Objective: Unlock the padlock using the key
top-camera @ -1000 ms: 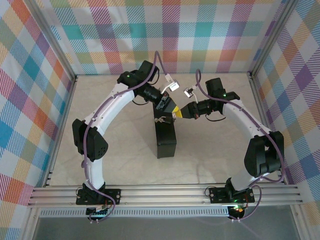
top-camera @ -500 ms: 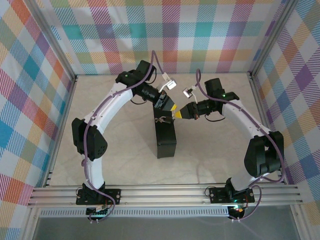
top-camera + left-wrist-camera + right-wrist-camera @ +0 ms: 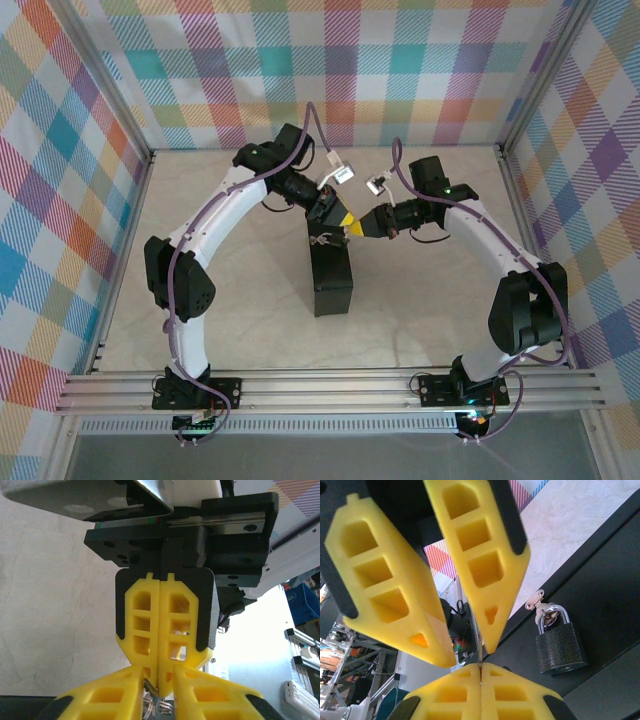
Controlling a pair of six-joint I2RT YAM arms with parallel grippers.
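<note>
You see the padlock (image 3: 560, 650) body in rough dark grey metal, its shackle (image 3: 559, 611) glossy; tool fingers (image 3: 512, 577) matt yellow plastic; the box (image 3: 600, 570) smooth matt black.

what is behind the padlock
The padlock lies on top of the black box, its shackle at a silvery hasp. The box top right behind its body is covered.

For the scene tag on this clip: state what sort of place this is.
Probably a lab test cell for robots: a table walled with plaid cloth on aluminium framing, the left arm and right arm bolted to it, and a padlock on a black box.
</note>
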